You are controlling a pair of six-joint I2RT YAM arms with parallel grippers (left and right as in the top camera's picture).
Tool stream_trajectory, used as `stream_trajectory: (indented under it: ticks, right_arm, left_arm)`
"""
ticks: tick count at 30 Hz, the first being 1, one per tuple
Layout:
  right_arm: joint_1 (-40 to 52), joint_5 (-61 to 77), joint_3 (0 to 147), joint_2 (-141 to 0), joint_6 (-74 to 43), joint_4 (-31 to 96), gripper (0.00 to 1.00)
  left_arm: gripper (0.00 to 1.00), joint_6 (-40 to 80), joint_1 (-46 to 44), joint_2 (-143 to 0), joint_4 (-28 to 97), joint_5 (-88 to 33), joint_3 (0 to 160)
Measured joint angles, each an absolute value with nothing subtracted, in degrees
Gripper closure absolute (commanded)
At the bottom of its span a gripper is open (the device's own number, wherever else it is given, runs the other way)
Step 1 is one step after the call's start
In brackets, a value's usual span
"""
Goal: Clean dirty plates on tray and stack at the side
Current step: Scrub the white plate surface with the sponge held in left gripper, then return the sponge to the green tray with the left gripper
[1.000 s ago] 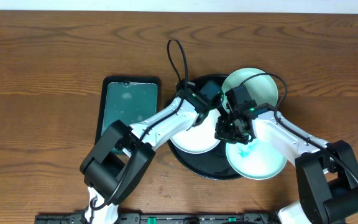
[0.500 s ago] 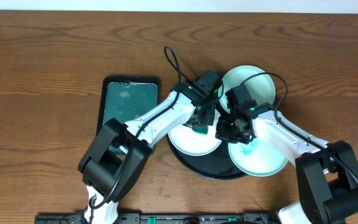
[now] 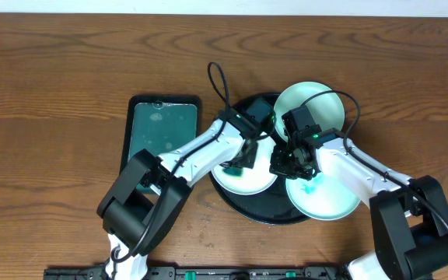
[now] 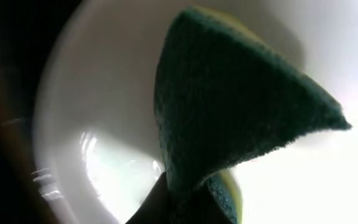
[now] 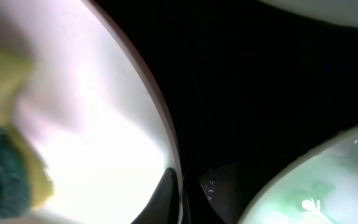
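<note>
Black and glossy, the round tray (image 3: 264, 205) serves as the reference for all positions below. It sits on a brown wooden table (image 3: 68, 62).

1. Left plate (image 3: 247, 180): lies flat on the left part of the tray. Its inside reads white in the left wrist view.
2. Far plate (image 3: 317, 103): lies over the tray's far right rim, pale teal inside.
3. Right plate (image 3: 325, 201): lies over the tray's near right rim. It carries a blue-green smear close to my right gripper.

My left gripper (image 3: 243, 161) hangs above the left plate. Its jaws are closed on a green sponge (image 4: 229, 112), and the sponge's pointed corner hangs over the plate's bowl. I cannot tell whether the sponge touches the plate.

My right gripper (image 3: 290, 165) is over the middle of the tray, between the three plates. Its jaws are clamped on the left plate's rim, one fingertip (image 5: 166, 190) inside the rim and the other outside, over bare tray.

A rectangular tray (image 3: 162, 128) with a teal inside lies near the round tray's left side.
</note>
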State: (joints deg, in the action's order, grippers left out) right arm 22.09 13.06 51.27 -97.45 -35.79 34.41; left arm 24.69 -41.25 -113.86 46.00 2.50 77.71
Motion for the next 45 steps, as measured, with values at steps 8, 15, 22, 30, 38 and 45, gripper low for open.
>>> stream_trajectory:
  ticks: [8,15,22,30,38,45]
  right_arm:
    - [22.1,13.0,51.3,-97.4,-35.8,34.4,0.99]
    - [22.1,13.0,51.3,-97.4,-35.4,34.3,0.98]
    - [22.1,11.7,51.1,-97.9,-30.5,31.6,0.95]
    - [22.0,11.7,51.1,-97.9,-28.8,30.8,0.99]
    - [22.0,11.7,51.5,-97.8,-28.4,31.5,0.99]
    - [22.0,11.0,56.7,-95.8,-27.3,38.0,0.99]
  left_arm:
    - [0.92,26.2,-40.1,-112.7,52.6,9.1,79.4]
    - [0.92,26.5,-36.2,-99.2,55.9,9.0,79.8]
    - [0.93,25.5,-22.1,-91.0,58.4,9.3,80.4]
    - [0.74,21.7,-10.4,-98.6,53.5,-0.1,72.5]
    - [0.39,18.9,-8.7,-98.4,54.6,-6.6,71.5]
    - [0.25,18.2,-8.7,-83.0,58.0,-7.9,71.5]
